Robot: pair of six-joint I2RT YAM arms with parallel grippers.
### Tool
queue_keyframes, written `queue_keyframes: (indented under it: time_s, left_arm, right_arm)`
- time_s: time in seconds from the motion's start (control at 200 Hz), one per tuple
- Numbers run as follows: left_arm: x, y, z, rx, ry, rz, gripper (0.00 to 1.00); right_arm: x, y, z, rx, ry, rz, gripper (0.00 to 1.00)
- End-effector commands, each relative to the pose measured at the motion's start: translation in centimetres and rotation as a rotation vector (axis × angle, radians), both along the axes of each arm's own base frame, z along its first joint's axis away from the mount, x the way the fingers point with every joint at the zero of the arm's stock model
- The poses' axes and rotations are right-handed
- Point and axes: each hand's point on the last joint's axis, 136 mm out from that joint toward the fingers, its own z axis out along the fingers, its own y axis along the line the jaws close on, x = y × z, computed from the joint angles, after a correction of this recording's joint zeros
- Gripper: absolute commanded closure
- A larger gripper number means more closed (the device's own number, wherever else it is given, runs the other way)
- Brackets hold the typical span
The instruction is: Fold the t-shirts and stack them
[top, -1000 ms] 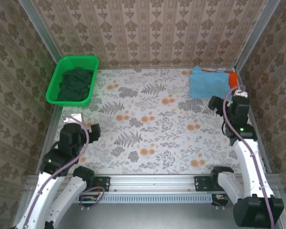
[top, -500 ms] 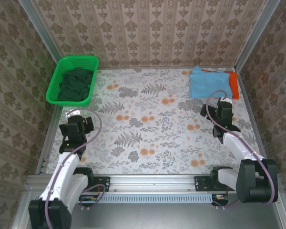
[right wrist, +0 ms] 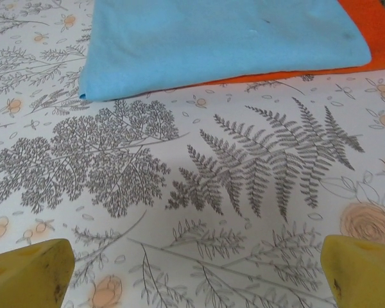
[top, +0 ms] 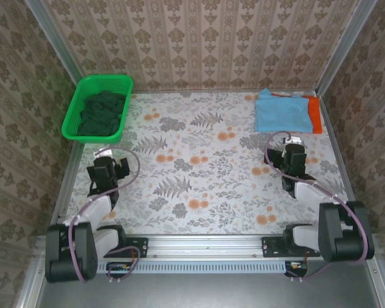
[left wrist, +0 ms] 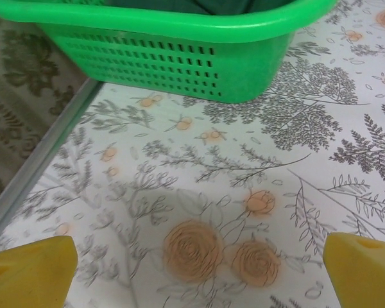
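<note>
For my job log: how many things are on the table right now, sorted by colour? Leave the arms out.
light blue t-shirt: 1, folded, lying on the orange-red one
orange-red t-shirt: 1
green basket: 1
dark green cloth in the basket: 1 heap, separate pieces cannot be told apart
Total: 4

A basket (top: pixel 72 115) holding cloth (top: pixel 102 114) sits at the tabletop's (top: pixel 205 186) far left corner. At the far right corner, the top t-shirt (top: pixel 281 112) lies on the bottom t-shirt (top: pixel 315 114).
</note>
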Motion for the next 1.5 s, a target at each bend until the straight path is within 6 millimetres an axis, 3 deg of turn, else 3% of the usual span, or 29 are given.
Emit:
queue_keyframes:
  time_s: [0.0, 0.065, 0.125, 0.25, 0.345, 0.455, 0.535, 0.725, 1.495]
  left_arm:
    - [4.1, -1.7, 3.2, -0.008, -0.13, -0.134, 0.0]
    - [5.7, -2.2, 3.2, -0.021, -0.138, -0.182, 0.0]
    - [6.9, -2.3, 3.0, -0.045, -0.135, -0.2, 0.0]
    - [8.3, -4.2, 2.0, -0.077, -0.121, -0.297, 0.0]
    - [8.0, -4.5, 1.7, -0.062, -0.147, -0.305, 0.0]
    - [6.9, -4.5, 1.4, -0.016, -0.215, -0.283, 0.0]
    - [6.5, -5.6, 1.4, 0.066, -0.25, -0.298, 0.0]
    - [7.9, -4.8, 0.8, 0.01, -0.164, -0.28, 0.0]
    - [7.8, -4.8, 0.7, 0.015, -0.161, -0.277, 0.0]
  right_arm:
    - [3.2, 0.4, 2.4, 0.006, -0.105, 0.015, 0.01]
    - [4.3, 0.5, 3.3, 0.008, -0.158, 0.024, 0.01]
    - [5.0, 0.7, 2.2, -0.011, -0.123, 0.047, 0.0]
    - [5.5, 1.2, 1.9, -0.027, -0.155, 0.084, 0.0]
    - [4.9, 1.9, 2.3, -0.046, -0.219, 0.111, 0.0]
    - [2.8, 2.4, 2.2, -0.058, -0.35, 0.138, 0.0]
    - [1.8, 2.9, 2.2, -0.084, -0.382, 0.15, 0.0]
    - [4.8, 3.1, 1.0, -0.068, -0.221, 0.162, 0.01]
    - [4.7, 2.8, 1.1, -0.055, -0.228, 0.157, 0.0]
